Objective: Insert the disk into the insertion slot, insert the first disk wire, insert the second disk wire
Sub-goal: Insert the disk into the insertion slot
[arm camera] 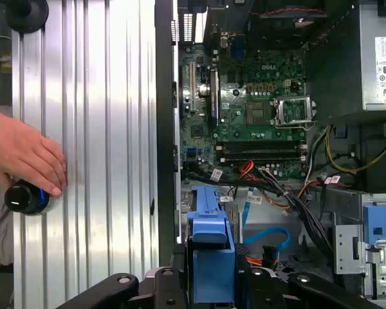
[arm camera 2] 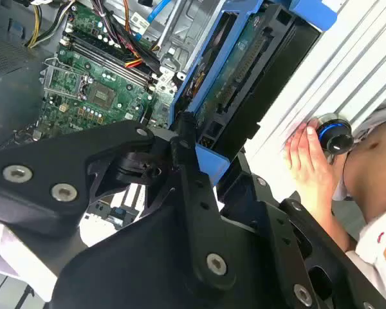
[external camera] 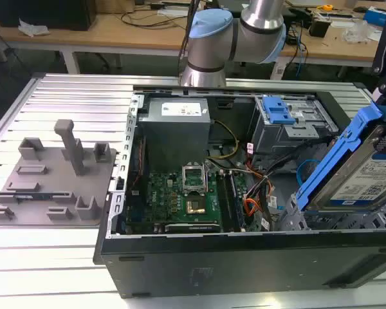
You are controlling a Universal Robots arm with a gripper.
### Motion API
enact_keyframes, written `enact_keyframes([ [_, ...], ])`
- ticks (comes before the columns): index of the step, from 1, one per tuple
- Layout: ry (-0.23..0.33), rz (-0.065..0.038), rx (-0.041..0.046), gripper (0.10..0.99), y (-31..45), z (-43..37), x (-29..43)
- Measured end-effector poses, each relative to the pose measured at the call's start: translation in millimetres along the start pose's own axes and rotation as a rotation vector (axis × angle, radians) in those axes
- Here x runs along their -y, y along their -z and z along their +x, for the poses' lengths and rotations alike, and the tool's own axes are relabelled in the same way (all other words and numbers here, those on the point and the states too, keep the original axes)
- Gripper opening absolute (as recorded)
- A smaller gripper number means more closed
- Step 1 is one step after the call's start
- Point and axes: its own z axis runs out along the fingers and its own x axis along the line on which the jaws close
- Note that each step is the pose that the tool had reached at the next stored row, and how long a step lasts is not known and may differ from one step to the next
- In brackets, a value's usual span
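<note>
The disk, a silver drive with a white label in a bright blue carrier, hangs tilted over the open computer case at the exterior view's right. My gripper holds the carrier's end, with black fingers pressed against the blue plastic; the disk shows its circuit-board underside in the second wrist view. Below it lies the insertion slot, a grey metal bay in the case's near right corner. The second disk wire, a light-blue loop, lies loose beside that bay. I cannot tell which cable is the first disk wire.
A grey drive unit with a blue latch sits at the case's back right, and orange and multicoloured wires run past the motherboard. A person's hand rests on a black knob on the ribbed table. A grey fixture plate lies at the exterior view's left.
</note>
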Motion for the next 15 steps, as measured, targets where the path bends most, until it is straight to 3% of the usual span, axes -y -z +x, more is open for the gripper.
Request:
enact_keyframes([
  [9,0.000,0.000,0.0006,0.365,0.1,0.0,0.0],
  [10,0.000,0.000,0.0039,0.365,0.1,0.1,0.0],
  [15,0.002,0.000,0.0424,0.365,0.0,1.0,0.0],
])
